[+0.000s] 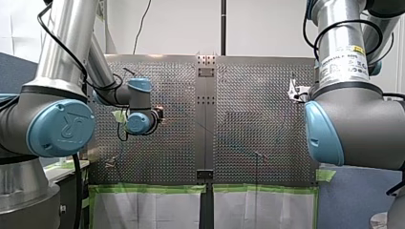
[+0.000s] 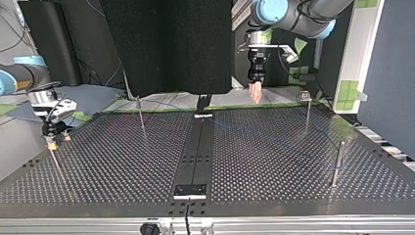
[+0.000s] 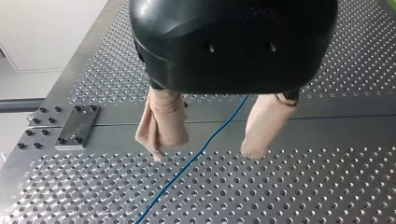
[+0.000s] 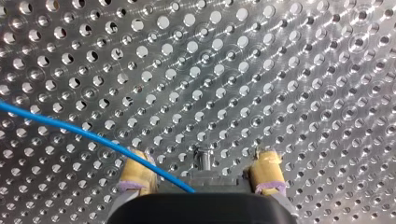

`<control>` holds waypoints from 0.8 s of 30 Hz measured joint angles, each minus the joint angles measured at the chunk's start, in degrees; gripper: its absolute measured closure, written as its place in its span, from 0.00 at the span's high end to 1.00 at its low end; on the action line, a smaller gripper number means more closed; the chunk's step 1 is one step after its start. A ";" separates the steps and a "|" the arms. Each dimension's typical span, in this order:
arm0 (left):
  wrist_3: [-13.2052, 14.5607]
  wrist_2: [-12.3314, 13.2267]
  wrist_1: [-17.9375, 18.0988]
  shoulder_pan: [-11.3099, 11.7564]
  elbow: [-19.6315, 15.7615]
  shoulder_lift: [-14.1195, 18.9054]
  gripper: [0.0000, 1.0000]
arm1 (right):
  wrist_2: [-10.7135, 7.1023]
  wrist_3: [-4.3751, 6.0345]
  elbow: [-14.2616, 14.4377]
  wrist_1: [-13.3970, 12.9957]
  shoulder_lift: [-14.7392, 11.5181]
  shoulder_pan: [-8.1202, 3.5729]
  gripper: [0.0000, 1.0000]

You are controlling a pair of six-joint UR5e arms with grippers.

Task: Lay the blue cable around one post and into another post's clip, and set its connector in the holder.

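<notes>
The thin blue cable (image 3: 205, 144) lies on the perforated table and passes under the gap between my left gripper's (image 3: 204, 155) beige-padded fingers. That gripper is open and hovers above it, gripping nothing. In the top view it (image 2: 255, 97) hangs over the table's far edge. My right gripper (image 4: 201, 175) is open, its yellow pads (image 4: 135, 173) wide apart. A small metal post top (image 4: 203, 157) stands between them, and the cable (image 4: 79, 131) crosses one pad and ends at a dark piece by the gripper's body. In the top view this gripper (image 2: 51, 141) sits over a thin post (image 2: 55, 161).
Three more thin posts stand on the table in the top view: one at the far left (image 2: 141, 113), one at the far right (image 2: 307, 111), one nearer at the right (image 2: 336, 164). A dark centre strip (image 2: 198, 147) with a small plate (image 2: 191, 190) divides the table.
</notes>
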 joint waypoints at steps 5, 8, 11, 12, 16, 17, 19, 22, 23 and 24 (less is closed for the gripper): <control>0.00 0.01 0.00 0.07 -0.03 0.00 0.87 | -0.38 0.00 0.00 -0.02 0.01 -0.03 1.00; 0.00 0.02 0.00 0.09 -0.03 0.02 0.87 | -0.42 0.00 0.00 -0.02 0.02 -0.03 1.00; 0.00 0.01 0.00 0.10 -0.03 0.00 0.87 | -0.44 0.00 -0.01 -0.06 0.03 -0.02 1.00; 0.00 0.00 0.00 0.10 -0.02 0.00 0.87 | -0.46 0.00 -0.01 -0.09 0.02 -0.04 1.00; 0.00 -0.02 0.00 0.11 -0.02 0.00 0.87 | -0.51 0.00 0.01 -0.17 0.03 -0.14 1.00; 0.00 -0.02 0.00 0.11 -0.02 0.01 0.87 | -0.51 -0.01 0.00 -0.16 0.03 -0.18 1.00; 0.00 -0.01 0.00 0.12 -0.02 0.02 0.87 | -0.51 0.00 0.00 -0.14 0.03 -0.26 1.00; 0.00 0.00 0.00 0.17 -0.01 0.03 0.87 | -0.50 0.00 -0.01 -0.13 0.04 -0.36 1.00; 0.00 -0.01 0.00 0.18 -0.02 0.02 0.87 | -0.48 0.00 -0.01 -0.14 0.04 -0.38 1.00; 0.00 -0.02 0.00 0.21 -0.03 0.02 0.87 | -0.47 0.00 -0.02 -0.15 0.04 -0.40 1.00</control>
